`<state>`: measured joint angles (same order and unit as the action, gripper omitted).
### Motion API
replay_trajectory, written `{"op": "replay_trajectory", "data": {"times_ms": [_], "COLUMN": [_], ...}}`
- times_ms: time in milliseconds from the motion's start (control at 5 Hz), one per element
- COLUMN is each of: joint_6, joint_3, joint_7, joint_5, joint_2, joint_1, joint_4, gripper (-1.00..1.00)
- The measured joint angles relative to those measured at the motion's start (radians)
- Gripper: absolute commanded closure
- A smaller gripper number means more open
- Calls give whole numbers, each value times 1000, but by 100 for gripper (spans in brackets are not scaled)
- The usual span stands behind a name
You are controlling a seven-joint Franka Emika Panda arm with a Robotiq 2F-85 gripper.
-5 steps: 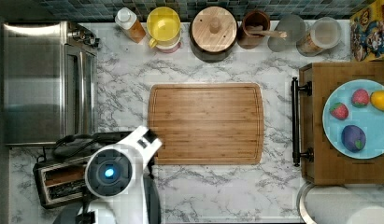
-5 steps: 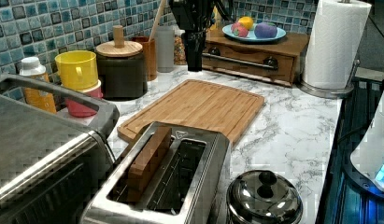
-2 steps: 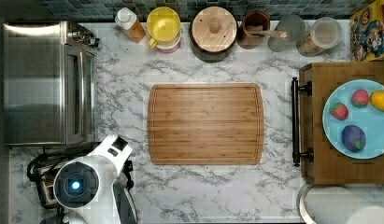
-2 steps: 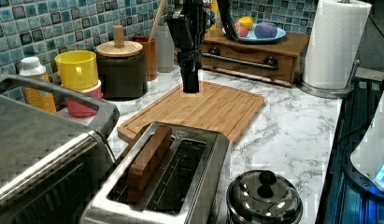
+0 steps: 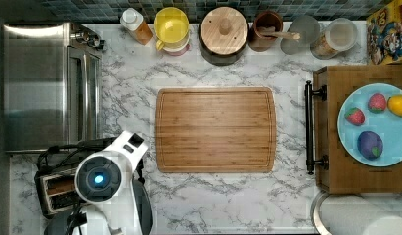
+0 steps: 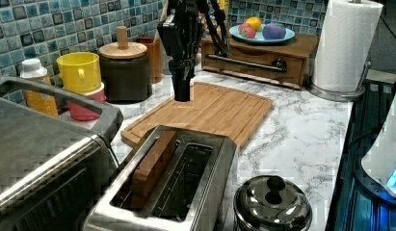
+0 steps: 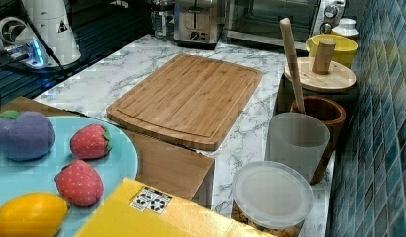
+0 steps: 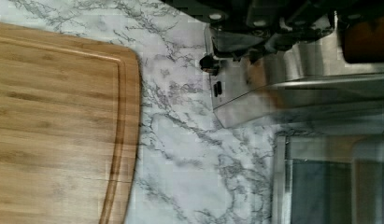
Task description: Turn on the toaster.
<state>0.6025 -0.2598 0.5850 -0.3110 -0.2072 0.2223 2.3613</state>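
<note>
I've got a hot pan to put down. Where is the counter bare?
The cutting board is bare, and so is the marble between it and the counter's front edge. The back row by the yellow mug and wooden-lidded canister is crowded, as is the toaster corner.

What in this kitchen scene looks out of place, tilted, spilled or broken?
Nothing is spilled or broken. One oddity: the toaster holds a brown block that stands above its slot rim, apparently not pushed down. The cutting board lies square on the counter.
</note>
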Motion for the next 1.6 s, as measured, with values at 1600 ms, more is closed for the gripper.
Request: {"op": "replay_trajectory", "data": {"times_ms": [1600], "joint_6": [24], "joint_3": [13], "joint_7": [156], "joint_5": [-98], "joint_2": [74], "joint_1": [19], "joint_4": [70], "gripper": [100]}}
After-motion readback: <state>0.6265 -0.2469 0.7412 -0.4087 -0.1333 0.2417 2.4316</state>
